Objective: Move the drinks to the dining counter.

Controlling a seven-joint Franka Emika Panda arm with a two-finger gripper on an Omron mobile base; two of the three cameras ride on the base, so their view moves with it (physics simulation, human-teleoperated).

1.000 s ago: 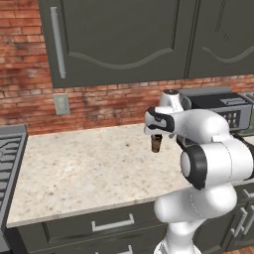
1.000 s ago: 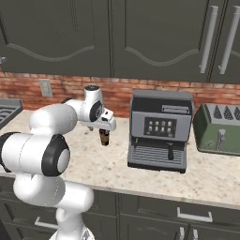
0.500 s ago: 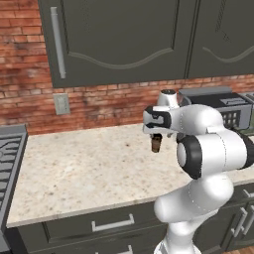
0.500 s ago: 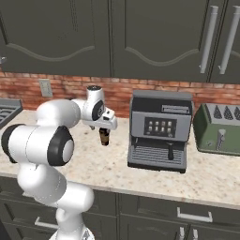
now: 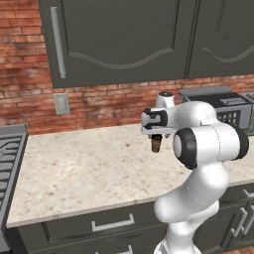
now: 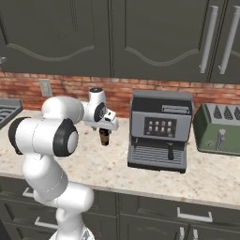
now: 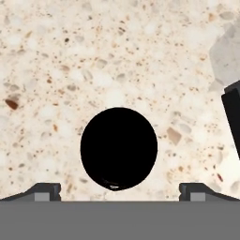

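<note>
Directly above cup [image 7: 118, 148], hand [image 7: 119, 190] wide.

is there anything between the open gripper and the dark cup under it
Nothing visible. In the hand view the dark cup sits on bare counter between the two fingertips, with the coffee machine off to one side. The gripper hangs open directly above it.

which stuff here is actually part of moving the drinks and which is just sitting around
Part of the job:
- short dark brown cup, standing on the counter right under the hand
- gripper, open, fingers either side of the cup seen from above

Just sitting around:
- coffee machine
- green toaster
- stove
- wall socket
</note>
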